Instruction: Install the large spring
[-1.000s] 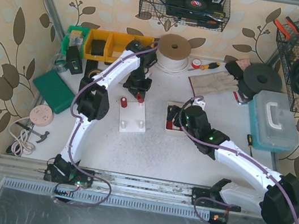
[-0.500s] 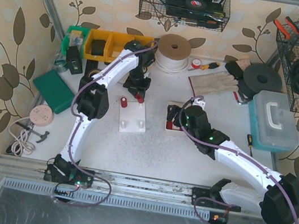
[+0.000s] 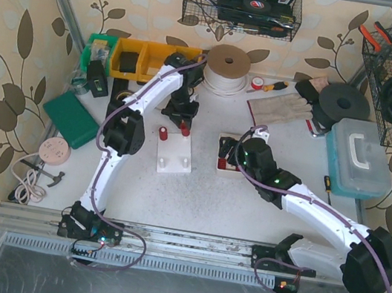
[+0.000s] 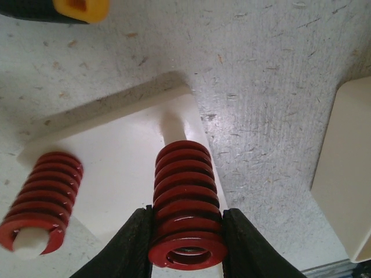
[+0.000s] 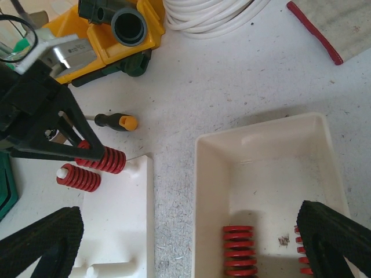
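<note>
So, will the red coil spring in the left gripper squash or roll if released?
The red coil spring looks thick-wired, its coils even in the left gripper: probably stiff. Round, so it could roll if loose. The white peg seems inside it, likely stopping that.

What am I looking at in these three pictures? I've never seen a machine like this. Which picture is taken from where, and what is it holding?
These are two white robot arms bolted at the near edge of a table, each ending in a two-finger gripper. One picture looks down from above. The other two come from a camera on each wrist.

The left gripper is shut on a red coil spring, lined up with a peg on a white plastic plate. A second red spring already sits on the neighbouring peg.

The right gripper is open and empty, above a shallow white tray holding more red springs.
</note>
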Controlling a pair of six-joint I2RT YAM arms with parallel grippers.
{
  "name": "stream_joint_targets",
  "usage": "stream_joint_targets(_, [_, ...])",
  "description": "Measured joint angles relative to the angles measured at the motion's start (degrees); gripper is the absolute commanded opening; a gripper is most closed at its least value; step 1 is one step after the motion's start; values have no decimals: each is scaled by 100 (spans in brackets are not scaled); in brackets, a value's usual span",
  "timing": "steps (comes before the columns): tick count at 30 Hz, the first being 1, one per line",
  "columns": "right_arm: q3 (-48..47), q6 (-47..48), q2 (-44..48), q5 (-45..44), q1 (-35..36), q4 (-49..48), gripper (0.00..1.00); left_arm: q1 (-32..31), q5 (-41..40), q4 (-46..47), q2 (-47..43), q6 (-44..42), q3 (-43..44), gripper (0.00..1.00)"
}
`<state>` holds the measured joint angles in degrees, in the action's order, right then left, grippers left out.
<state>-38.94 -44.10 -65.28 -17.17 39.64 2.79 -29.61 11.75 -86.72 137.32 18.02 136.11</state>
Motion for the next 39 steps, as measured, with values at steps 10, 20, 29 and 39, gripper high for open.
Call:
stream_joint_targets(10, [13, 0, 20, 0, 0, -2, 98, -9, -26, -9, 267, 133, 85, 37])
stream_joint_targets(20, [28, 0, 111, -7, 0, -2, 98, -125, -127, 208, 264, 214, 85, 60])
stream_joint_targets(29, [116, -7, 264, -153, 0, 70, 98, -225, -544, 356, 4, 437, 28, 62])
stream_joint_targets(39, [-739, 13, -264, 605, -634, 1484, 89, -470, -916, 2651, -3917, 688, -4199, 62])
